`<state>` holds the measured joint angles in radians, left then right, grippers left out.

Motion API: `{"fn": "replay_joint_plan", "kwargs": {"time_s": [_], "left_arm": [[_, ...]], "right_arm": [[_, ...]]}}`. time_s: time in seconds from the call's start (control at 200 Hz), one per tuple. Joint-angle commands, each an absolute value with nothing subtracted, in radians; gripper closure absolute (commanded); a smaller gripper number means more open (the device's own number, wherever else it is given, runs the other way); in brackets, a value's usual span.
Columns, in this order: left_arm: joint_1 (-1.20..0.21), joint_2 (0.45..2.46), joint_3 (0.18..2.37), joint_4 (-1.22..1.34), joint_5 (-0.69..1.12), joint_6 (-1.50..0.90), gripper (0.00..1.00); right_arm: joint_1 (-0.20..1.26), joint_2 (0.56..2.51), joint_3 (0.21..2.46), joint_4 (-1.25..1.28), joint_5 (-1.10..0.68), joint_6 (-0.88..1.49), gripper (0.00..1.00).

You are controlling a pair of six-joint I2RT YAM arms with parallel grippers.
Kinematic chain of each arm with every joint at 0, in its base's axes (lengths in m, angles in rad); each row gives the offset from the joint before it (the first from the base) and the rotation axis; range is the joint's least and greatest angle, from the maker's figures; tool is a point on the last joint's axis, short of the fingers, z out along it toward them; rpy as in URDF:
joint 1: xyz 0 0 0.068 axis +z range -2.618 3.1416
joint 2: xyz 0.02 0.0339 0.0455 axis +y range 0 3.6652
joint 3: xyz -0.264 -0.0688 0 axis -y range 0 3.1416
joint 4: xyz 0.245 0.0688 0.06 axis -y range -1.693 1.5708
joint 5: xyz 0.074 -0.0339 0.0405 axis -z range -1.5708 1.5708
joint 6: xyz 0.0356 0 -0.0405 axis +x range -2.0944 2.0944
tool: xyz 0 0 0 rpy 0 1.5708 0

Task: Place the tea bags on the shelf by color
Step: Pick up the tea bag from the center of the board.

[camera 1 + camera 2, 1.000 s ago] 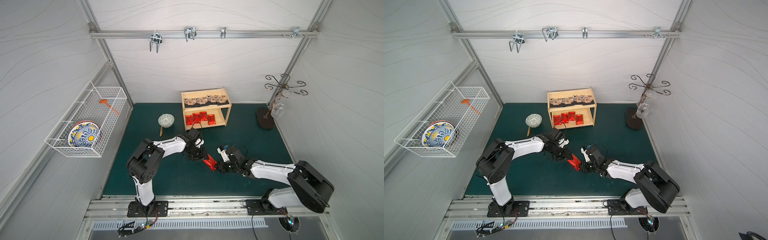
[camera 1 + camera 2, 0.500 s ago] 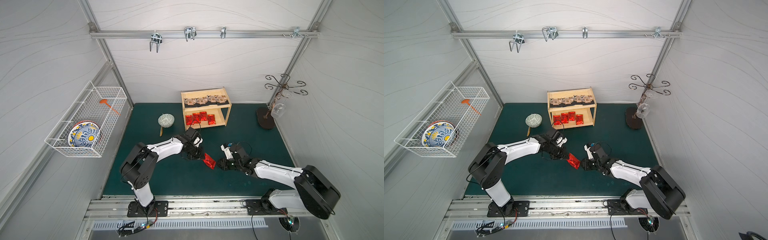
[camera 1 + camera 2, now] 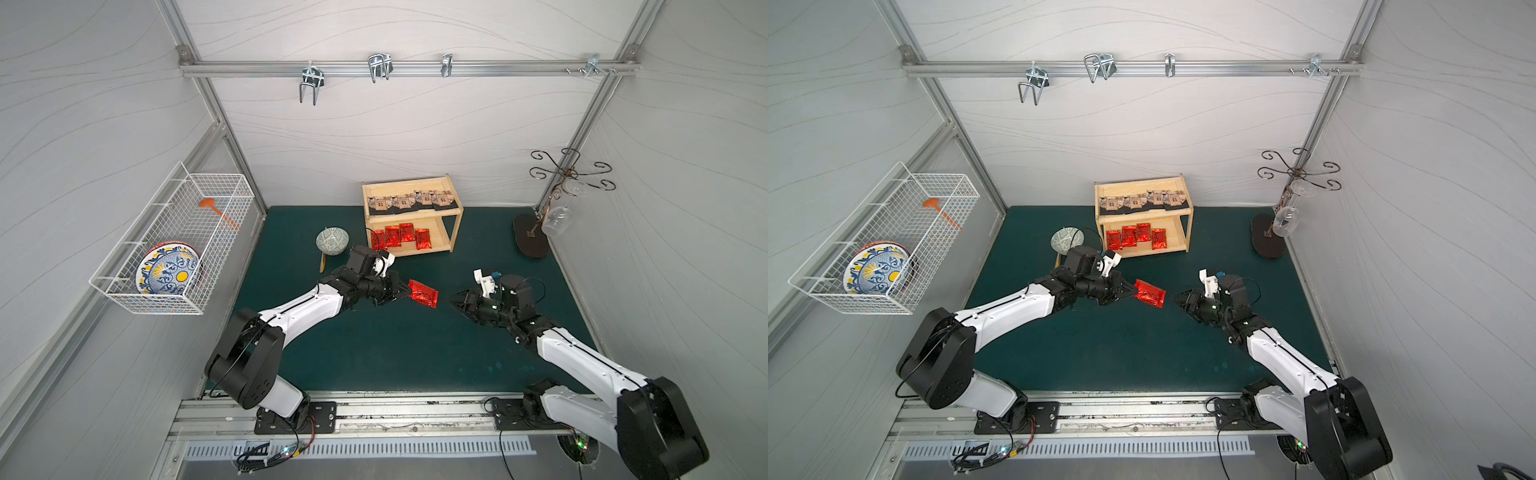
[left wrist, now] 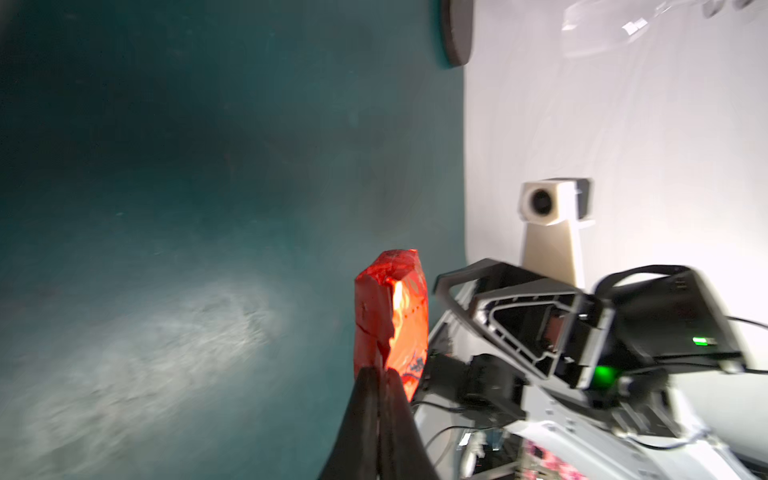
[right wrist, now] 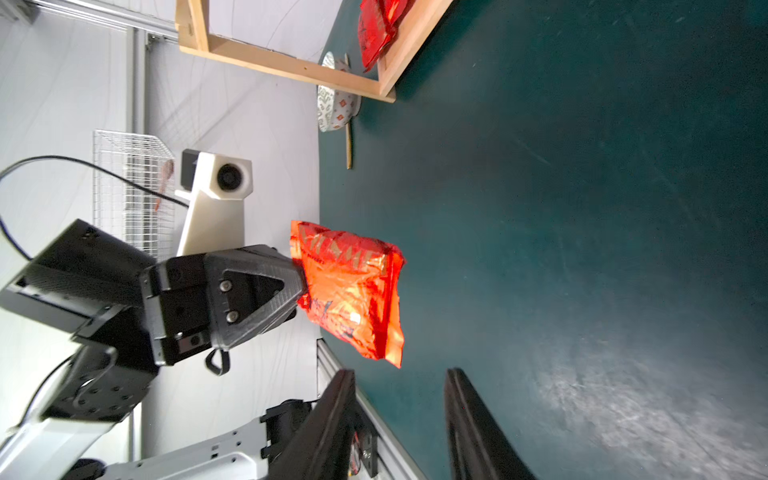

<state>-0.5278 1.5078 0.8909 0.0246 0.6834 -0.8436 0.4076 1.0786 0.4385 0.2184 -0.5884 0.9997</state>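
Nearest the camera head, the two arm bases sit on a metal rail (image 3: 374,409) at the front edge of the dark green mat (image 3: 395,345), and both arms reach inward over it. The left gripper (image 3: 405,293) is clamped on one short edge of a glossy red tea bag (image 3: 423,293), holding it clear of the mat roughly mid-table; the left wrist view shows the two fingers pressed together with the foil sticking out beyond them. The right gripper (image 3: 453,300) points at the free end of that sachet, close to it but not touching. In the right wrist view its jaws stand apart with mat and part of the metal rail visible between them. Farther back and to the left, a patterned bowl (image 3: 332,240) rests on the mat with a thin wooden stick (image 3: 322,262) beside it. Just right of the bowl is the two-tier wooden shelf (image 3: 411,252), near the back wall. Its upper tier carries four beige-brown tea bags (image 3: 409,200) in a row, slightly overlapping, and its lower tier carries four more red tea bags (image 3: 401,237) side by side toward the left half, leaving bare wood at the right. At the back right corner stands a dark scroll-armed stand (image 3: 530,237) with a clear glass (image 3: 555,222) hanging upside down from it. On the left wall a white wire basket (image 3: 174,232) holds a blue-and-yellow plate (image 3: 170,272) and an orange utensil (image 3: 212,208). High on the back wall runs an aluminium bar with metal hooks (image 3: 379,66).
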Motion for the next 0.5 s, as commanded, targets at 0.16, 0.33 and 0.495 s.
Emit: {"fn": "replay_joint_plan", "kwargs": {"time_s": [0.16, 0.33, 0.495], "left_arm": [[-0.518, 1.532, 0.863, 0.388, 0.82, -1.063, 0.99], [-0.518, 1.529, 0.853, 0.408, 0.828, -1.071, 1.0], [-0.518, 1.528, 0.846, 0.413, 0.831, -1.068, 1.0]], "right_arm": [[0.389, 1.14, 0.464, 0.361, -0.704, 1.087, 0.67], [0.372, 1.172, 0.475, 0.413, -0.727, 1.097, 0.72], [0.339, 1.168, 0.482, 0.45, -0.753, 1.111, 0.75]]}}
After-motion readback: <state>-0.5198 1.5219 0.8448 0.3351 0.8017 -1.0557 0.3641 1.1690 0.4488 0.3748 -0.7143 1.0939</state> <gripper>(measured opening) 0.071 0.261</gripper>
